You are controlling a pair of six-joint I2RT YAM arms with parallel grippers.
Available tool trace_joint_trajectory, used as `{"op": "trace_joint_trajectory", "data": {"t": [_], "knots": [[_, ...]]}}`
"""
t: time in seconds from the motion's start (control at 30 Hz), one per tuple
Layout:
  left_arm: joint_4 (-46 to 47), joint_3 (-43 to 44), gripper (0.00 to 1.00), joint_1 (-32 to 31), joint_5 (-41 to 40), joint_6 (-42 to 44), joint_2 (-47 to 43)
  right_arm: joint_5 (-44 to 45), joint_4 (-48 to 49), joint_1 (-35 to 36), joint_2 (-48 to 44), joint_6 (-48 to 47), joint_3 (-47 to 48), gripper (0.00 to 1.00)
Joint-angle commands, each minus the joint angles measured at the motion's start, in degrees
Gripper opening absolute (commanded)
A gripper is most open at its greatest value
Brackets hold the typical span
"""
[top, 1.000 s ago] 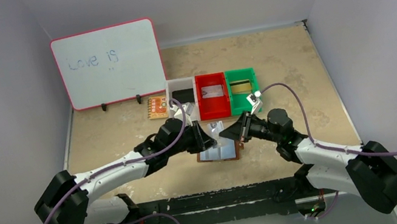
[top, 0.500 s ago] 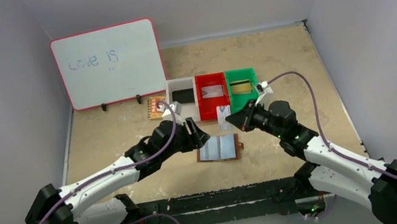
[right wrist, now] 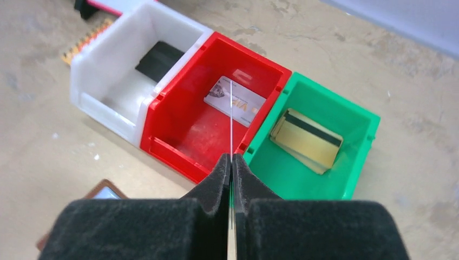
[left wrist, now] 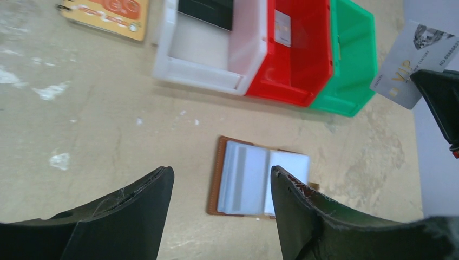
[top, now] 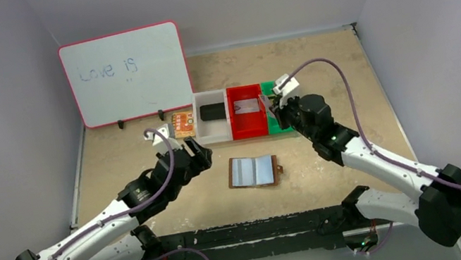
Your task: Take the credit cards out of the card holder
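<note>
Lifted away from the open wallet [top: 254, 171], the right claw [right wrist: 231, 162] pinches a silver card [left wrist: 408, 65] upright over the wall between red bin [right wrist: 168, 149] and green bin [right wrist: 303, 181]; the left claw [left wrist: 221, 172], spread wide, hangs near the wallet's left side.

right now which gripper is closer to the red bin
Right. The right gripper hangs at the red bin, pinching a card; the left gripper sits farther off, to the left of it.
</note>
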Motion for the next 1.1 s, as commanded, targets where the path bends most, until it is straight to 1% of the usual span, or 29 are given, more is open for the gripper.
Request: {"op": "trace_joint_trajectory", "data": {"t": [0.0,0.13,0.2,0.33,0.4,0.5,0.53,0.57,0.63,0.67,0.73,0.8,0.9,1.07], "knots": [[-8.4,2.7,0.66,-0.1,-11.5,0.2,-3.3,-4.7,0.9,0.2,4.9,-19.5,6.8,0.00],[-14.5,6.5,0.66,-0.1,-20.7,1.6,-3.1,-5.1,-1.6,0.2,10.8,-24.0,11.4,0.00],[-16.3,8.7,0.67,-0.1,-23.9,4.9,-2.3,-5.0,-2.0,0.2,14.0,-25.8,13.0,0.00],[-16.6,10.5,0.67,-0.1,-28.8,11.3,0.4,-6.0,-3.4,0.2,19.0,-28.8,16.8,0.00],[-15.9,9.3,0.67,-0.1,-31.0,12.9,1.6,-7.6,-3.5,0.2,21.0,-30.2,18.2,0.00],[-13.2,7.9,0.68,0.1,-31.9,16.3,2.2,-8.5,-2.5,0.2,24.1,-32.4,19.2,0.00],[-12.6,8.3,0.69,0.6,-31.0,17.2,2.2,-8.8,-3.0,0.2,25.1,-33.5,19.4,0.00],[-11.5,8.6,0.69,2.2,-28.3,19.2,1.8,-9.0,-4.0,0.2,26.2,-33.9,21.5,0.00],[-10.2,9.6,0.70,10.1,-19.1,22.5,1.1,-9.2,-5.9,0.2,28.1,-34.6,23.7,0.00],[-9.6,9.4,0.70,13.8,-16.0,23.6,0.5,-9.5,-6.8,0.2,29.0,-35.0,24.5,0.00],[-8.6,7.9,0.70,20.7,-11.3,25.8,0.2,-9.5,-6.9,0.2,30.3,-36.2,25.2,0.00],[-9.1,7.8,0.70,24.8,-8.8,26.2,0.7,-10.1,-8.0,0.2,31.7,-37.5,26.0,0.00],[-8.0,8.2,0.70,25.6,-7.8,26.2,1.1,-10.3,-9.6,0.2,33.5,-39.8,27.3,0.00],[-8.1,8.8,0.70,25.6,-12.6,27.0,0.7,-9.6,-9.5,0.2,36.2,-43.7,28.3,0.00]]}}
